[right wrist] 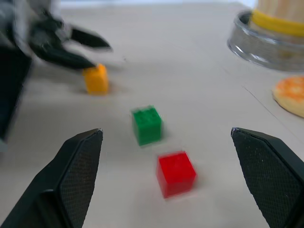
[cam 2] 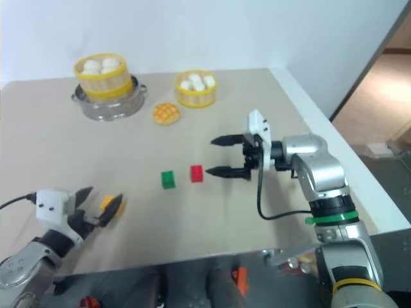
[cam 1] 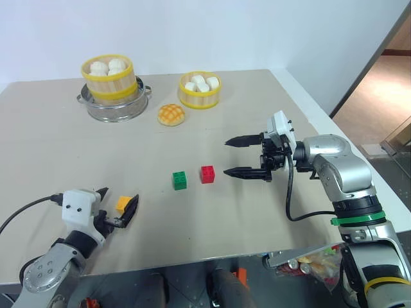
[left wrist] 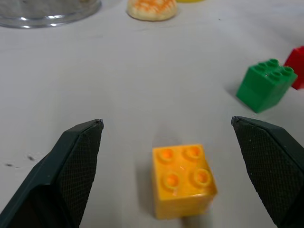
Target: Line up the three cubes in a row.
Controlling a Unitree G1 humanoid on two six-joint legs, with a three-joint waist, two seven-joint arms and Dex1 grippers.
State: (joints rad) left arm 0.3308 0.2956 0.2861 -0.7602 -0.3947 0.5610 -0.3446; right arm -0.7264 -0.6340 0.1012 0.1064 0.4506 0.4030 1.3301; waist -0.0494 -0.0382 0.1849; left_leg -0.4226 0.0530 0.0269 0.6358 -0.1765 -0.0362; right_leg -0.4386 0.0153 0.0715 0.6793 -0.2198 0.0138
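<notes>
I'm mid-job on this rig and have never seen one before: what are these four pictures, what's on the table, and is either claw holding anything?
Two pictures come from the robot's head, looking down over its arms; the other two come from a camera on each wrist, looking along that claw's black fingers.

On the table lie a green cube and a red cube side by side, and a yellow cube apart to their left. Farther back are two steamer baskets of buns and a pineapple bun.

The left gripper is open around the yellow cube, not gripping it. The right gripper is open beside the red cube. Nothing is held.
</notes>
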